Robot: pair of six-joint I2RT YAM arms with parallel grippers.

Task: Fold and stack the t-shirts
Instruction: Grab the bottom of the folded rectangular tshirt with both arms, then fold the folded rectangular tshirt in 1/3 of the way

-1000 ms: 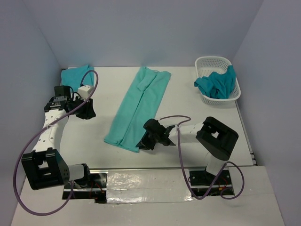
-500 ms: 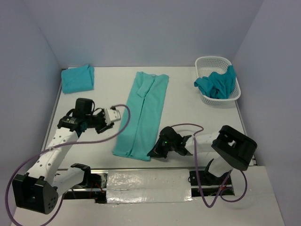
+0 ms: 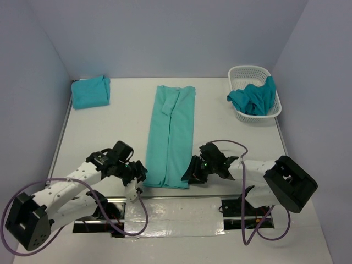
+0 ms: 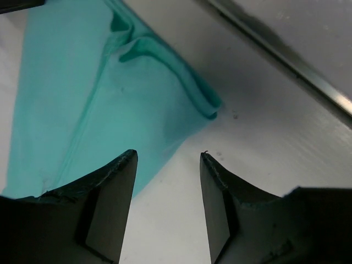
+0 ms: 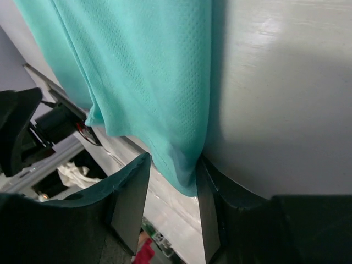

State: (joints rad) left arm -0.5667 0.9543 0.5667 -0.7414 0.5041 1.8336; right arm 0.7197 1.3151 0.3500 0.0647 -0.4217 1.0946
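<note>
One long, lengthwise-folded turquoise t-shirt (image 3: 171, 132) lies down the middle of the table. My left gripper (image 3: 138, 175) is at its near left corner, open. In the left wrist view bare table shows between the fingertips (image 4: 127, 165), and the shirt corner (image 4: 137, 93) lies just ahead. My right gripper (image 3: 190, 175) is at the near right corner, open. There the shirt's hem (image 5: 181, 165) hangs between the jaws and touches the right finger (image 5: 206, 181). A folded t-shirt (image 3: 91, 92) rests at the back left.
A white lattice basket (image 3: 242, 74) at the back right holds crumpled darker teal shirts (image 3: 253, 99). The table's near metal edge (image 3: 170, 206) runs just in front of both grippers. Purple cables loop from each arm.
The left arm swung from the back left to the shirt's near left corner and opened wider. The right gripper moved nearer, shut, then opened. The shirt now lies straight, its near end shifted right.
</note>
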